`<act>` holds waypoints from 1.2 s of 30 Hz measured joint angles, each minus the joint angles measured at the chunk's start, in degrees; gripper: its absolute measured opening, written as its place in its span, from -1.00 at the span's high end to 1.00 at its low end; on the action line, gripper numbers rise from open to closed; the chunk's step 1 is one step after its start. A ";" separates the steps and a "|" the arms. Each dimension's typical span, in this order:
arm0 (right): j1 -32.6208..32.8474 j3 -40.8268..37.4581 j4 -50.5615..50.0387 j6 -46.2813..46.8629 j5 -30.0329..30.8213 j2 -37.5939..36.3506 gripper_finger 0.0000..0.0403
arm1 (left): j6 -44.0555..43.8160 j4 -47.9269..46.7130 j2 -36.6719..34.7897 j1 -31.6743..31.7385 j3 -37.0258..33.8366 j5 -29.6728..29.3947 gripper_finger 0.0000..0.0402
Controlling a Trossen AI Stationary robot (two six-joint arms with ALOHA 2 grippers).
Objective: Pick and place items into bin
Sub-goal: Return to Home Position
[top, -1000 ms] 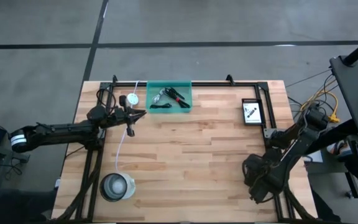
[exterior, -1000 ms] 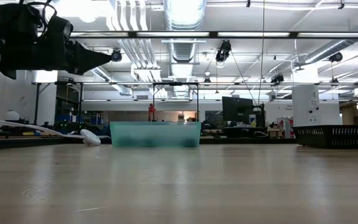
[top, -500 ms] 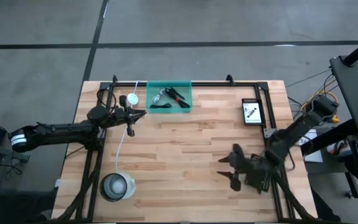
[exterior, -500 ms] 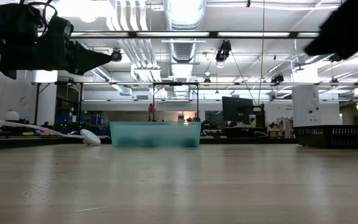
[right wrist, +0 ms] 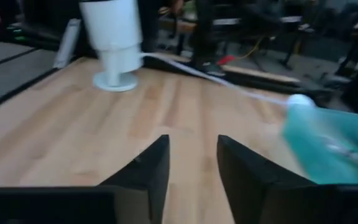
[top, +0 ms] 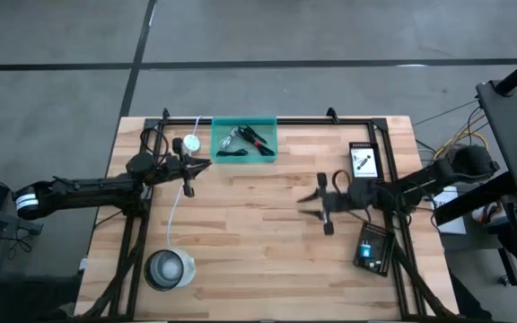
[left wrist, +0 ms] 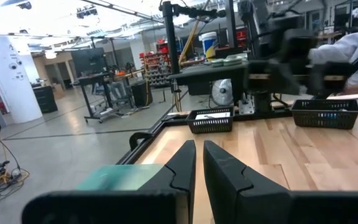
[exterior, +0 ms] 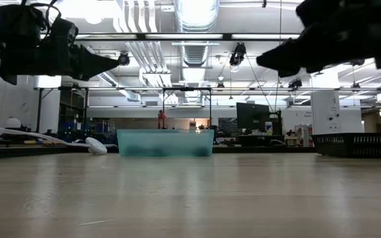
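Movement is confined to the right arm. A second ago it is folded over the near right corner of the table; half a second ago it is unfolding; now it reaches inward, with the right gripper hanging above bare wood right of centre, well apart from every object. Its fingers stand apart with a clear gap and carry nothing, as the right wrist view confirms. That swing has uncovered a black tray at the near right edge, with a small blue object lying inside it. A second black tray, farther back on the right, holds something white. The left arm has not shifted across the three views: the left gripper hovers just beside the white disc, fingers drawn almost together on nothing. The teal bin sits at the far edge, centre-left, containing the black cable with red tie and a silvery cable; other contents are too small to identify. A white round container stands near the left front. No loose item is visible on the open wood. Assessment: placing appears finished, and the right arm seems to be settling into a rest pose mirroring the left.
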 joint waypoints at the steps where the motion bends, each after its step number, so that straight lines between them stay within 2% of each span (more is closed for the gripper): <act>1: -2.11 -0.80 1.26 -0.29 -1.01 -0.19 0.45 | -0.01 -0.15 0.01 -0.02 -0.04 0.00 0.92; 6: -9.52 -4.23 9.58 -2.19 -1.44 -0.35 0.70 | -0.24 -0.49 0.63 0.00 -0.04 2.21 0.92; 11: -10.97 -7.17 16.85 -2.40 -1.52 -0.39 0.92 | -5.34 -0.55 1.30 -0.02 -0.06 7.60 0.92; 16: -10.95 -8.68 17.95 -2.07 -1.43 -0.48 0.96 | -10.45 -0.47 1.79 -0.02 -0.06 8.59 0.92; 21: -10.96 -11.29 21.80 -0.55 3.09 -0.53 0.96 | -10.53 -0.43 1.97 -1.14 -0.18 8.57 0.92; 26: -10.93 -15.90 27.46 -1.96 3.15 -2.58 0.96 | -9.10 0.05 2.78 -3.86 -1.23 8.57 0.92; 31: -10.95 -15.86 22.45 -4.23 6.18 -8.73 0.96 | -9.01 0.55 2.14 -4.35 -1.32 8.41 0.92; 36: -10.95 -15.88 9.50 -4.49 6.47 -19.28 0.96 | -8.99 0.40 0.87 -4.39 -1.41 8.41 0.92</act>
